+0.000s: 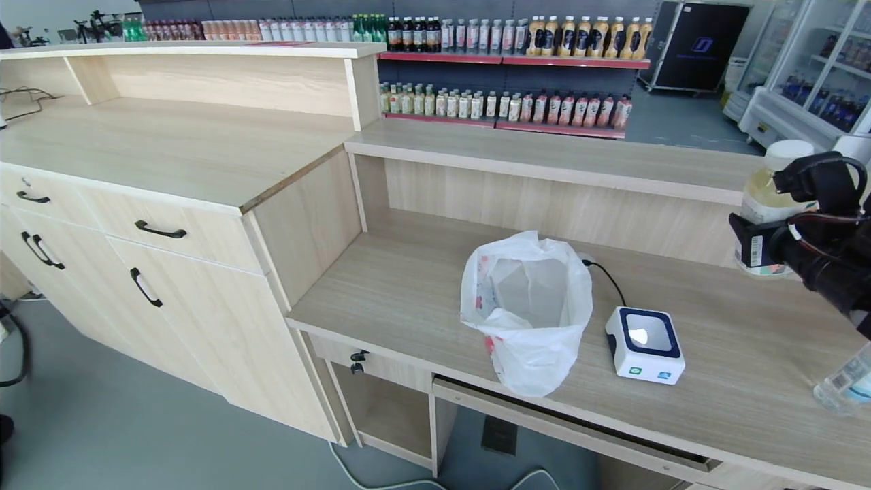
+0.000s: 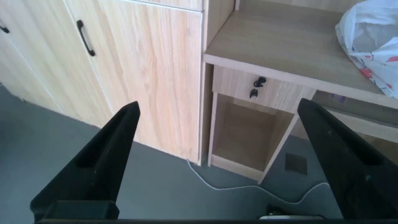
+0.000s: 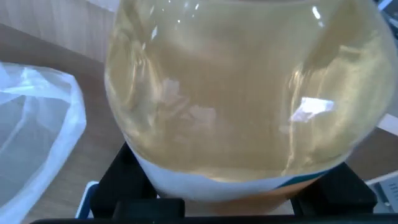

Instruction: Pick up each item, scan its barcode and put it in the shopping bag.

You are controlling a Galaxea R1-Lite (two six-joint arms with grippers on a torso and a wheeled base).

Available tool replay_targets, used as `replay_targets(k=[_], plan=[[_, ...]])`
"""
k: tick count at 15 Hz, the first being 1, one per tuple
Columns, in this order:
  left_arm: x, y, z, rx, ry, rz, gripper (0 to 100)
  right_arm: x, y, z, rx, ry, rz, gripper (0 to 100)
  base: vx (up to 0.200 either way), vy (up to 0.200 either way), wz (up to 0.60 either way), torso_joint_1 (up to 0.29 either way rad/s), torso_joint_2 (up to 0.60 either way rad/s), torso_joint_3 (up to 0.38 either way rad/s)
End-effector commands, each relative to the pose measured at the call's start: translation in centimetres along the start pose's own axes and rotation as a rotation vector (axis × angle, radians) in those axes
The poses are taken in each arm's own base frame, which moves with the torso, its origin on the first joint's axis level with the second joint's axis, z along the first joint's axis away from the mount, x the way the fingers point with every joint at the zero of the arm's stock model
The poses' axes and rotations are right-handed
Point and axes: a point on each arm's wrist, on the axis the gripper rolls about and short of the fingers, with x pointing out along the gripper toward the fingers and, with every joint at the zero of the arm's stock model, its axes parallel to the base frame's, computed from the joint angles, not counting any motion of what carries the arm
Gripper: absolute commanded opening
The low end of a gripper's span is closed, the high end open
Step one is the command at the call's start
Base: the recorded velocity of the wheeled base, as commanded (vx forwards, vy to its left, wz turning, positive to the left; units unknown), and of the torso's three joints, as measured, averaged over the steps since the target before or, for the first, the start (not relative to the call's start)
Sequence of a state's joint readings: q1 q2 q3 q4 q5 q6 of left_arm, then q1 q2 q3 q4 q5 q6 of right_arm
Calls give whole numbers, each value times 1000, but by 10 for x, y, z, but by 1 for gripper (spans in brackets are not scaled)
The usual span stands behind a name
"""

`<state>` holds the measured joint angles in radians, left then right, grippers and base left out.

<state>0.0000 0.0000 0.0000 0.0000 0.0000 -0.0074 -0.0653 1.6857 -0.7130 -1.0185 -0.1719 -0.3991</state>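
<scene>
At the wooden counter (image 1: 408, 292) the right claw (image 1: 779, 211) grips a bottle (image 1: 763, 194); left claw (image 2: 219, 111) spread open

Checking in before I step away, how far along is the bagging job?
Nothing looks done: the bag appears empty. In hand: the right gripper holds a yellowish bottle, well aside from the scanner. Left: bagging it, then likely the clear bottle at the near edge of the counter.

Wood counter (image 1: 408, 299): surface contents.
The shopping bag (image 1: 527, 313) stands open; the scanner (image 1: 645, 344) sits just right of the bag; a clear bottle (image 1: 847, 388) lies well right of it.
</scene>
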Motion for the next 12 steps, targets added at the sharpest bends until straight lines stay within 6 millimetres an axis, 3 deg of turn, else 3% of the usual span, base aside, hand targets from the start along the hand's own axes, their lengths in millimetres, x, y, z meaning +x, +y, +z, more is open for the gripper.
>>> replay_targets(k=[1, 3, 7, 9, 12], plan=[[0, 0, 0, 0, 0, 0, 100, 16, 12, -6, -4, 4, 18, 0, 0, 0, 600, 7, 7, -2], [0, 0, 0, 0, 0, 0, 100, 32, 30, -19, -13, 7, 64, 0, 0, 0, 600, 7, 2, 2], [0, 0, 0, 0, 0, 0, 100, 54, 65, -68, 146, 131, 229, 0, 0, 0, 0, 0, 0, 0], [0, 0, 0, 0, 0, 0, 100, 68, 83, -77, 294, 156, 260, 0, 0, 0, 0, 0, 0, 0], [0, 0, 0, 0, 0, 0, 100, 82, 98, -86, 332, 148, 284, 0, 0, 0, 0, 0, 0, 0]])
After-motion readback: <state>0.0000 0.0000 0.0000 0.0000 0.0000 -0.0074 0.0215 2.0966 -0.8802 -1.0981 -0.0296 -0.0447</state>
